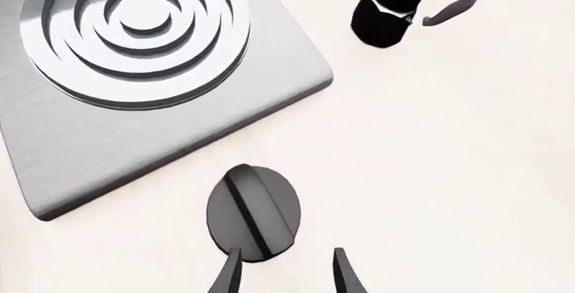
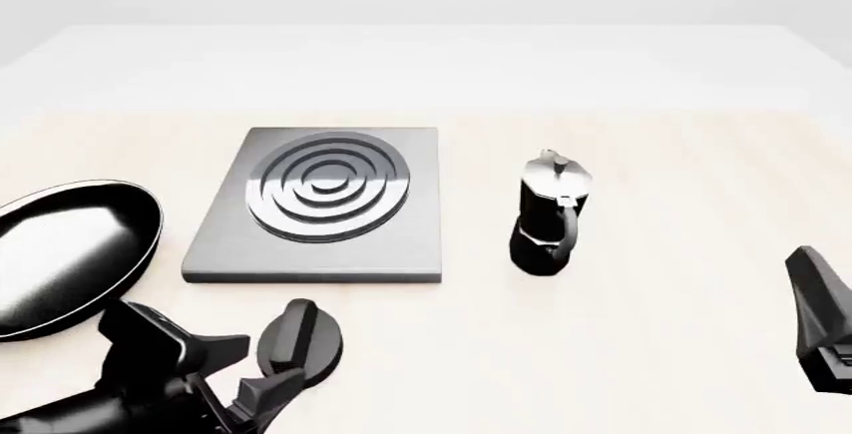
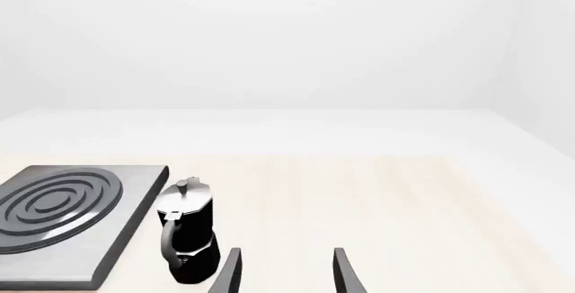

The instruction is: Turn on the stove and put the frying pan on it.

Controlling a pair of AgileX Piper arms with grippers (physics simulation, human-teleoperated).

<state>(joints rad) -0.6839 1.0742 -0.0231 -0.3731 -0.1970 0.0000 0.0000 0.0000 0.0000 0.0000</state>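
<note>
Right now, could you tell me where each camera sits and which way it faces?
Front: fixed above the arms' side, facing forward and down at the stove, frying pan, knob; both arms show.
Left wrist: behind the left tool, facing down onto the knob; fingertips show.
Right wrist: behind the right tool, facing across the table; fingertips show.
All share the stove and moka pot.

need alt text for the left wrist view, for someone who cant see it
The left gripper, open, hovers just short of a round black knob with a raised bar, on a pale table. Beyond the knob lies the grey stove with concentric burner rings, nothing on it; a black moka pot stands at the picture's edge.
</note>
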